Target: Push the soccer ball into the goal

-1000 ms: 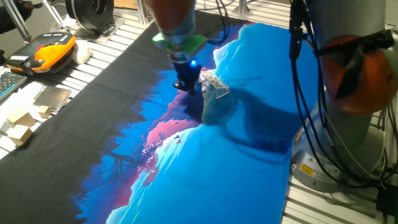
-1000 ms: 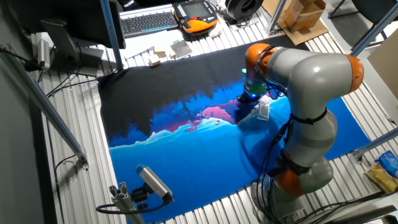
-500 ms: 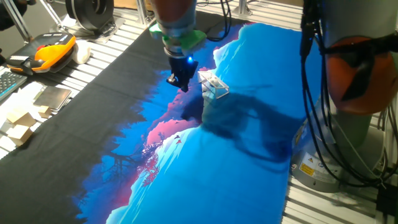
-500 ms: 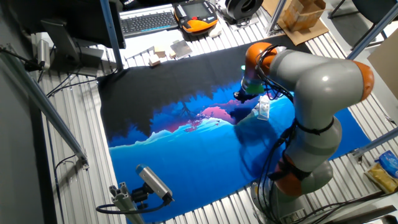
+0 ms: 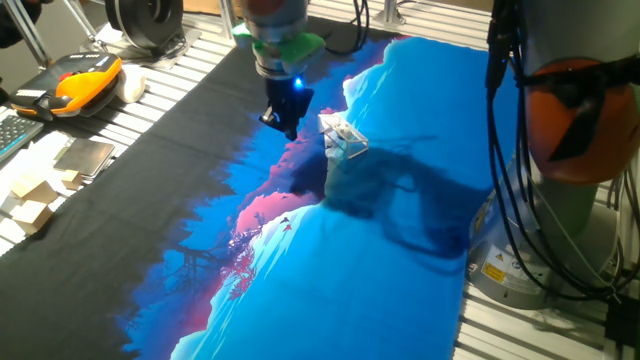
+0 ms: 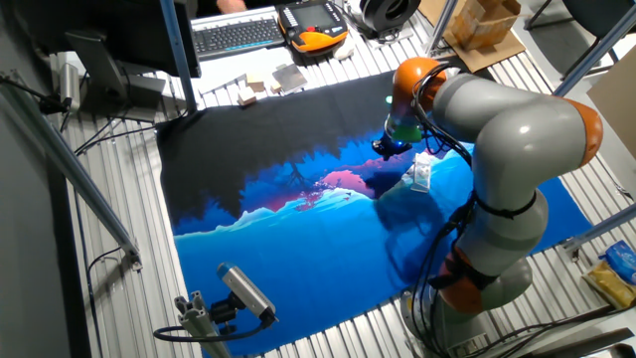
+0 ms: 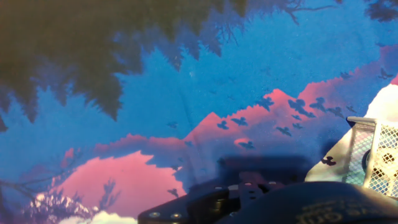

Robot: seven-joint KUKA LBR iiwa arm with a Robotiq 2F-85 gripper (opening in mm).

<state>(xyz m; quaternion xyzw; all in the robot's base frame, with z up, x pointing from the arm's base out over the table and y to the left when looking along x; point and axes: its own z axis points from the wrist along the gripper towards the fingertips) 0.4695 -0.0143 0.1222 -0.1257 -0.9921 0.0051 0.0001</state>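
Observation:
The small white goal (image 5: 343, 138) with translucent netting stands on the blue printed mat (image 5: 360, 270). It also shows in the other fixed view (image 6: 421, 175) and at the right edge of the hand view (image 7: 375, 155). A small pale round shape (image 7: 388, 158) shows through the netting there; I cannot tell if it is the soccer ball, which shows nowhere else. My gripper (image 5: 283, 122) hangs just left of the goal, a little above the mat, apart from it, with its fingers together and holding nothing. It also shows in the other fixed view (image 6: 386, 149).
An orange pendant (image 5: 85, 80) and a plain white roundish object (image 5: 132, 85) lie off the mat's far left. Cardboard pieces (image 5: 30, 205) lie on the left. A keyboard (image 6: 238, 35) is at the back. The robot base (image 5: 560, 200) stands at the right.
My gripper has lifted and drawn back to the left, away from the goal. The goal has stayed in place.

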